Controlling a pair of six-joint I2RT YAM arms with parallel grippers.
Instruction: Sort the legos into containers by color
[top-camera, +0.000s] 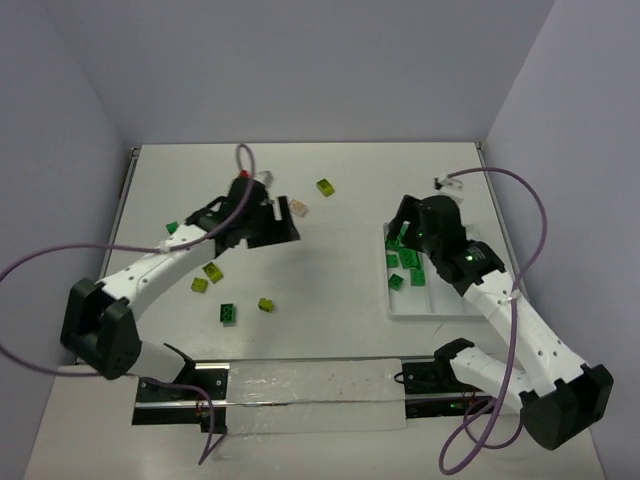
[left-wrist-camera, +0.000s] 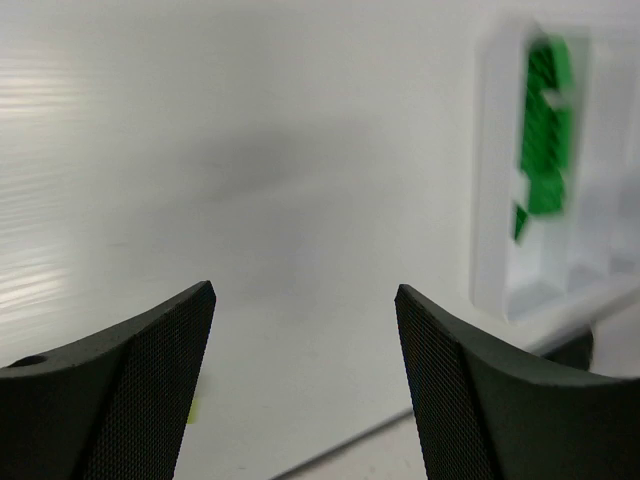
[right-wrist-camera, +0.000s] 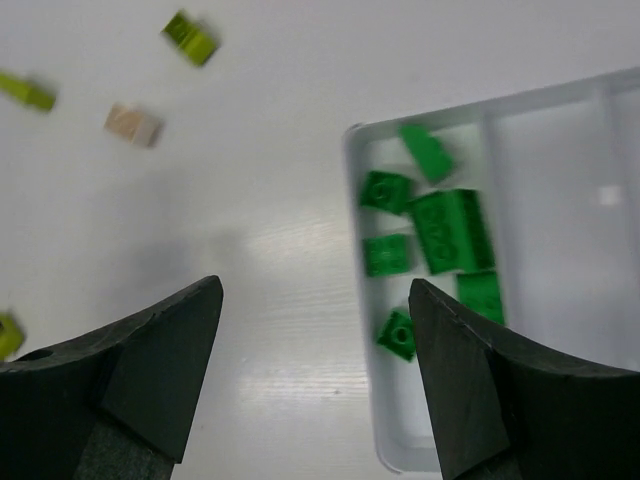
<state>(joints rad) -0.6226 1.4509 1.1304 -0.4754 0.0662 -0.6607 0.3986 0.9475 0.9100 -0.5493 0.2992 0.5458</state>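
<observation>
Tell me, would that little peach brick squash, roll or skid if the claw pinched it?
Probably rigid: the peach brick shows crisp, boxy edges. Unlikely to roll, since it lies on a flat face. It may skid on the smooth, glossy table.

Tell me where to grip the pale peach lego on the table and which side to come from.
Pinch the peach lego across its flat opposite side walls, coming straight down from above. It lies alone on the table, no other brick touching it, so there should be room on both sides. The open left gripper looks nearest.
</observation>
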